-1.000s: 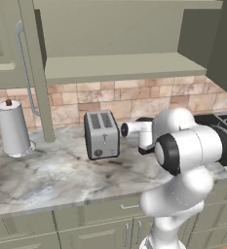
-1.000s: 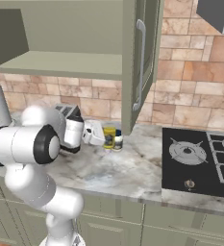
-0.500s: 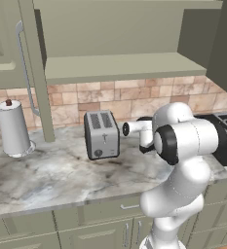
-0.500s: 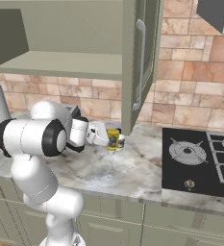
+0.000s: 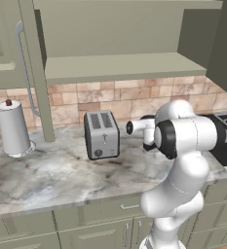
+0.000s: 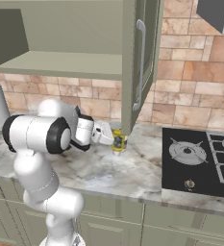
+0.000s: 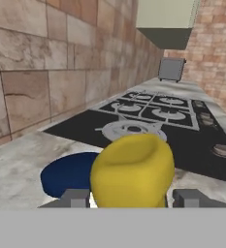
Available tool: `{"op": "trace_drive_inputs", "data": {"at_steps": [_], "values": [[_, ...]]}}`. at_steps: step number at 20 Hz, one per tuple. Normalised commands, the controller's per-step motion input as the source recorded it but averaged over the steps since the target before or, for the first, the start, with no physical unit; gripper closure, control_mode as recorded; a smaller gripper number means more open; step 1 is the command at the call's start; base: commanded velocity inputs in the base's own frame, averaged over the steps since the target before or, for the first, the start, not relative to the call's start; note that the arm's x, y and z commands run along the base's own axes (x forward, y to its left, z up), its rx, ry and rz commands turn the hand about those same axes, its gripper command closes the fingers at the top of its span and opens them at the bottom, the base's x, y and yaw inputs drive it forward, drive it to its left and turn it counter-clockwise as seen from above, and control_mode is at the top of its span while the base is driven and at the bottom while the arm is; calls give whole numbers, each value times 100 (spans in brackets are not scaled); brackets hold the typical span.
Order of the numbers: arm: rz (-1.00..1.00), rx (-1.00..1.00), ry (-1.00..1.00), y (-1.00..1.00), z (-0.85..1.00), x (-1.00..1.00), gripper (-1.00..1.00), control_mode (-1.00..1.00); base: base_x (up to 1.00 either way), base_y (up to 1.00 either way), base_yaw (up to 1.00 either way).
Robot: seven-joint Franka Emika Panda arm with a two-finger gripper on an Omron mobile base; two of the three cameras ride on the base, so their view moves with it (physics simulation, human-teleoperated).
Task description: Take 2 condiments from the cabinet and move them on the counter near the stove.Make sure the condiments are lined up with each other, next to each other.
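My gripper [image 7: 131, 198] is shut on the slim yellow squeeze bottle [image 7: 133, 170], one fingertip on each side of it. In the right base view the gripper [image 6: 110, 138] holds the bottle [image 6: 117, 142] low over the marble counter [image 6: 108, 168], just below the open cabinet door [image 6: 132, 62] and left of the black stove [image 6: 195, 158]. The dark blue lid of the small jar [image 7: 66, 175] sits right beside the bottle on the counter [image 7: 17, 167], between it and the tiled wall. The stove [image 7: 148, 116] lies just beyond both. The cabinet shelf [image 5: 120, 65] is bare.
A silver two-slot toaster [image 5: 101, 135] stands on the counter [image 5: 51, 175] left of the arm. The tall paper-towel roll [image 5: 12, 129] is at the far left. The other open cabinet door [image 5: 34, 73] hangs over the counter. Beyond the stove stands a grey box-like object [image 7: 171, 69].
The gripper has moved to the right, closer to the stove, and closed on the yellow bottle. The arm's elbow has swung along with it.
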Motion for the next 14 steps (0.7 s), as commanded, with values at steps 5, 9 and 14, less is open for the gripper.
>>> {"op": "trace_drive_inputs", "data": {"at_steps": [5,9,14], "values": [[-1,0,-16,0,-48,-8,-100,-100,0,0,0],[0,0,-21,0,-32,-33,-100,-100,0,0,0],[0,0,-23,0,-23,-52,-100,-100,0,0,0]]}}
